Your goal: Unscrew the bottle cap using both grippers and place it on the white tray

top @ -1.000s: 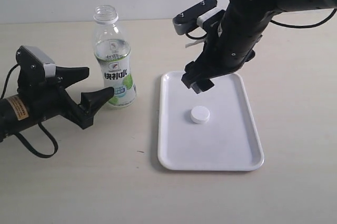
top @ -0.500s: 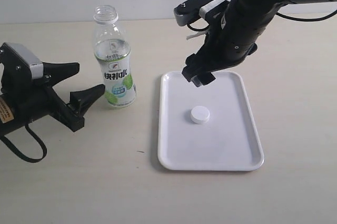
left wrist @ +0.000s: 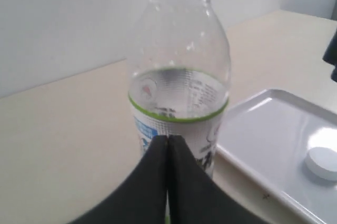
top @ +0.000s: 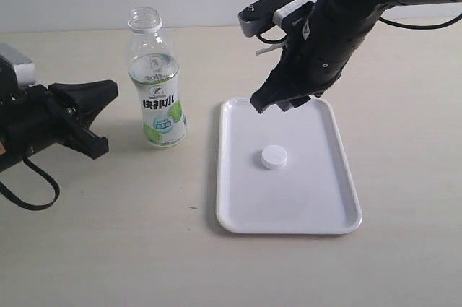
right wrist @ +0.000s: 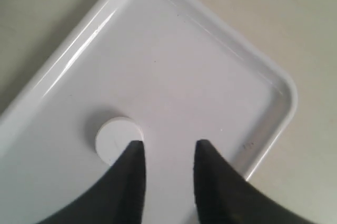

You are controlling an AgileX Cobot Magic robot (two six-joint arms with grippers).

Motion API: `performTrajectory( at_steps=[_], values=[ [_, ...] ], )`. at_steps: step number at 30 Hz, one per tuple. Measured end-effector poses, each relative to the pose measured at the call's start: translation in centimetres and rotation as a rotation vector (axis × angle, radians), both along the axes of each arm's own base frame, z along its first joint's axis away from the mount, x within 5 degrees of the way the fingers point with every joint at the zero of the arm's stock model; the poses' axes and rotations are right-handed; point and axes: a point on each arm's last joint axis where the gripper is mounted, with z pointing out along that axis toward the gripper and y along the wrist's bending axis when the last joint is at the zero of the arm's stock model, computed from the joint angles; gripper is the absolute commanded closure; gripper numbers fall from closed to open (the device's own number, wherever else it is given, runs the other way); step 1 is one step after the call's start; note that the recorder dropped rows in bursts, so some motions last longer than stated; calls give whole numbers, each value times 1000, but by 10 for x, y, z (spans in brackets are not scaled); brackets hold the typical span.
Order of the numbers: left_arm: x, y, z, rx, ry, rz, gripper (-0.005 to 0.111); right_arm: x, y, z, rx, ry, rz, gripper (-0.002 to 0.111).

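Your bottle cap lies flat on the white tray, a little toward 10 o'clock from the tray's middle in the exterior view, with nothing touching it. The bottle stands upright and uncapped on the table, just off the tray's 9 o'clock side and apart from its rim.

Your right gripper hangs over the tray's far end, at 12 o'clock from the cap. In the right wrist view its fingers are slightly parted and hold nothing. The cap shows just beside one fingertip, lower down on the tray floor.

Your left gripper sits at 9 o'clock from the bottle, pointing at it and clear of it. It is closed on nothing. The left wrist view shows the two fingertips meeting along a thin seam in front of the label, and the exterior view shows them closed together.
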Motion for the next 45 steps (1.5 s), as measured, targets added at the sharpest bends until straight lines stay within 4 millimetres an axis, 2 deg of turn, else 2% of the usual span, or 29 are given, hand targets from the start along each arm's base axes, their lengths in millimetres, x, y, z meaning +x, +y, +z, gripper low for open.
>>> performTrajectory(
  at_steps=[2,6,8,15,22,25,32,36,45],
  values=[
    [2,4,4,1,23,59,107,-1,0,0,-3,6,-1,108],
    [3,18,18,-7,78,226,107,-2,-1,2,-3,4,1,108],
    [-3,25,29,-28,77,297,107,-3,-1,7,2,-8,1,108],
    [-40,41,70,-77,12,408,107,-13,-6,20,25,-59,4,108],
    [-80,52,109,-70,-47,454,107,-20,-8,13,44,-78,-5,108],
    [-99,57,118,-72,-73,469,107,-19,-8,14,48,-80,-11,108],
    [-142,65,120,-154,-167,479,107,-19,-7,14,56,-83,-25,108],
    [-158,67,119,-186,-228,477,107,-19,-7,14,56,-83,-25,108],
    [-166,69,123,-209,-278,474,107,-19,-7,14,57,-84,-25,108]
  ],
)
